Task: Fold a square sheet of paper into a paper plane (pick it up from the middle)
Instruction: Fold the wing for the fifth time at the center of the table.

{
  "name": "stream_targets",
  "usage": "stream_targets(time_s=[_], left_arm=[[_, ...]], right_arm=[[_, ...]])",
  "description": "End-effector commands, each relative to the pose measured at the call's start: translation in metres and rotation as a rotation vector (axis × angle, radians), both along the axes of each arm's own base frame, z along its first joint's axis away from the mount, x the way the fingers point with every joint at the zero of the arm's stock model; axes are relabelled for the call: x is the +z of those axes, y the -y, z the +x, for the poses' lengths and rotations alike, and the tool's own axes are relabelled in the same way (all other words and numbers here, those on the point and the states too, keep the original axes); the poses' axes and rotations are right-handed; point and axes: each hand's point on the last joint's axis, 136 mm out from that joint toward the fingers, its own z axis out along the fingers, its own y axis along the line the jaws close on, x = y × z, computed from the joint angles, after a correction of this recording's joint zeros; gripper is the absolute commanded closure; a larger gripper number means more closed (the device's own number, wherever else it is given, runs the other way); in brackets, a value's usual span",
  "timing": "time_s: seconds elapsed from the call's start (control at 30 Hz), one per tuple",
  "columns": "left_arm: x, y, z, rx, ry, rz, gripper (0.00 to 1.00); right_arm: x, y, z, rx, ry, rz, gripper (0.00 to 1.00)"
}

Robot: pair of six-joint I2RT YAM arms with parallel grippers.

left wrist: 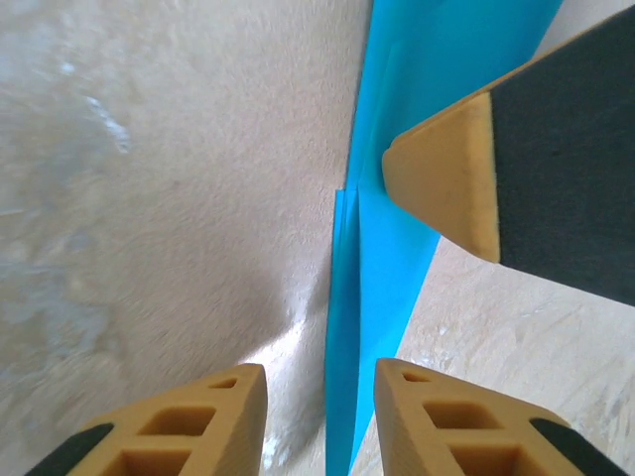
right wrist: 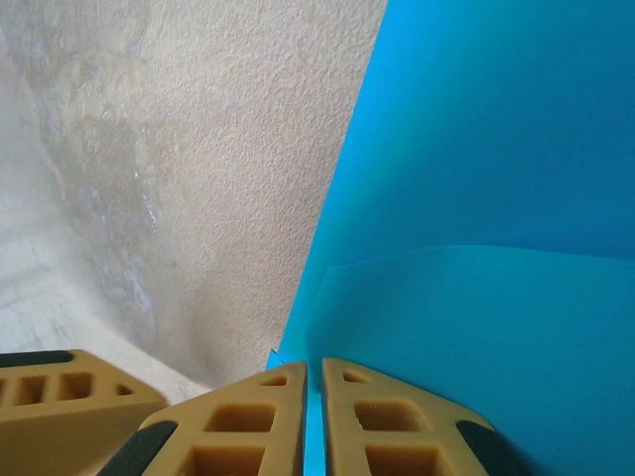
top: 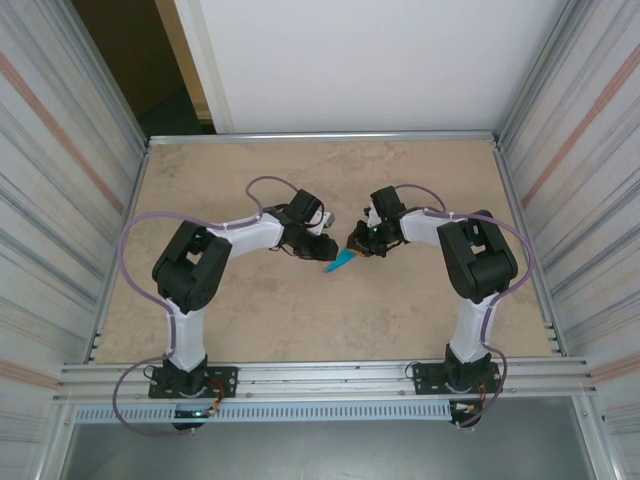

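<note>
The teal paper (top: 342, 262) is seen near the middle of the bench (top: 250, 320), between the tips of the two arms (a folded layer can be made out on it from the right wrist). It is pinched by the right fingers (right wrist: 337, 397), which are closed almost completely on it. The left fingers (left wrist: 397, 397) are parted, with the paper's edge seen between them, unclamped.

White-and-black jointed left arm (top: 190, 275) and right arm (top: 478, 262), each on a black base.
Thin lilac cables (top: 128, 240) loop along both; blocky ochre fingers (left wrist: 189, 426) have hollow cells and black backing.
</note>
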Motion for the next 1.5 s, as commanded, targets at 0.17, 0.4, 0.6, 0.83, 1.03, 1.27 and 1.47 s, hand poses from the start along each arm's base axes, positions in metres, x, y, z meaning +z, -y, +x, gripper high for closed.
stream_targets(time_s=[0.17, 0.4, 0.6, 0.83, 1.03, 1.27, 1.47], left_arm=[[0.046, 0.026, -0.002, -0.024, 0.006, -0.246, 0.75], [0.028, 0.039, -0.005, -0.063, -0.05, -0.262, 0.85], [0.011, 0.041, -0.012, -0.085, -0.102, -0.239, 0.87], [0.001, 0.04, -0.017, -0.093, -0.129, -0.231, 0.87], [-0.009, 0.036, -0.019, -0.084, -0.142, -0.197, 0.88], [-0.017, 0.032, -0.021, -0.073, -0.153, -0.177, 0.89], [-0.023, 0.028, -0.022, -0.061, -0.157, -0.156, 0.9]], right_arm=[[-0.023, 0.008, -0.014, 0.025, -0.066, -0.075, 0.88], [-0.017, 0.003, -0.011, 0.036, -0.05, -0.049, 0.87], [-0.011, -0.001, -0.008, 0.053, -0.039, -0.031, 0.86], [-0.009, -0.004, -0.007, 0.065, -0.039, -0.021, 0.86], [-0.005, -0.005, -0.005, 0.067, -0.029, -0.011, 0.85], [0.001, -0.009, -0.003, 0.077, -0.019, 0.009, 0.85], [0.018, -0.013, 0.001, 0.079, 0.018, 0.035, 0.82]])
